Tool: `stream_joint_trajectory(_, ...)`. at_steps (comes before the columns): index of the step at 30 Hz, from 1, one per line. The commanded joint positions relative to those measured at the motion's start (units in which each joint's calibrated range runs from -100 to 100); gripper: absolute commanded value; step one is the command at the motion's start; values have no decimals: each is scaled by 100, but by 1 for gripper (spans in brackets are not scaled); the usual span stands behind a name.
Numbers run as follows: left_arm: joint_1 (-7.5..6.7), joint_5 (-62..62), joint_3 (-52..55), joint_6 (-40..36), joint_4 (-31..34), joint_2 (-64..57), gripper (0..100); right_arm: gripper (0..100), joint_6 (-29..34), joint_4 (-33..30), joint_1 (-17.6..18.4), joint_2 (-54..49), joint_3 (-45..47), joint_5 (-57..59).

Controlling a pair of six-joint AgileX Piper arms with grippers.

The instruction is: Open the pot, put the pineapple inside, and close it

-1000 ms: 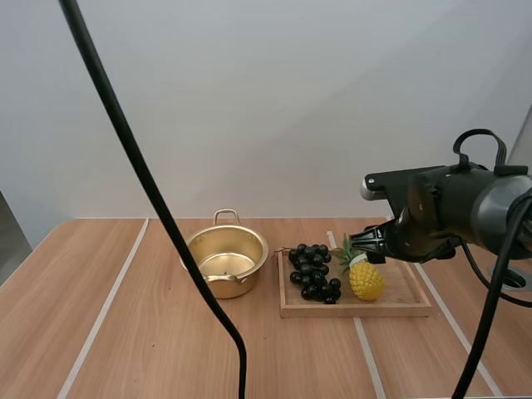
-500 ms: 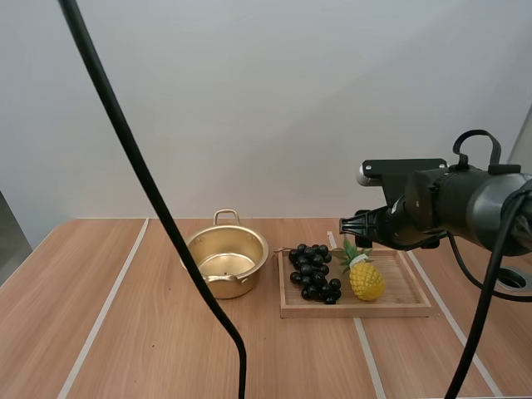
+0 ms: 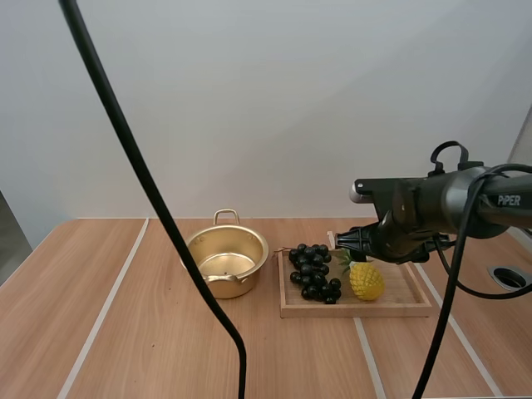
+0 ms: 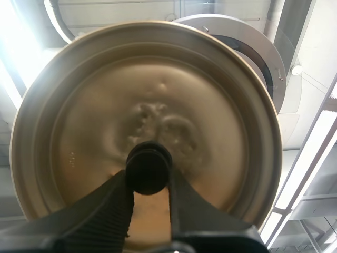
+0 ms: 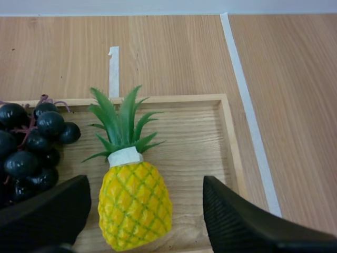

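The right claw (image 5: pixel 146 182) gapes wide over the pineapple (image 5: pixel 134 203), which lies on the tray (image 5: pixel 200 137) toward the table's (image 3: pixel 125 332) far edge, grapes (image 5: pixel 31 142) crowding one side, bare tray on the other. The left claw (image 4: pixel 149 176) grips the lid (image 4: pixel 158 89) by its knob (image 4: pixel 149 163); the pot (image 3: pixel 226 259) stands open just beside the tray.

The lid (image 4: pixel 158 100) looks blurred and its near rim is hidden behind the fingers (image 4: pixel 102 216) of the left gripper (image 4: pixel 149 182), the bunch of grapes (image 5: pixel 29 147) is cut by the picture's edge, and the right gripper (image 3: pixel 343 243) covers part of the leaves of the pineapple (image 3: pixel 366 281) in the high view.
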Motion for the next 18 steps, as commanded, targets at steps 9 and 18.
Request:
stream_joint_trajectory(9,-19,13,24,21,-18,-26,0,100,-283,-29,299,708,-34,-254)
stream_joint_trajectory(18,-19,13,24,21,-18,-26,0,100,-243,-140,443,922,-34,-496)
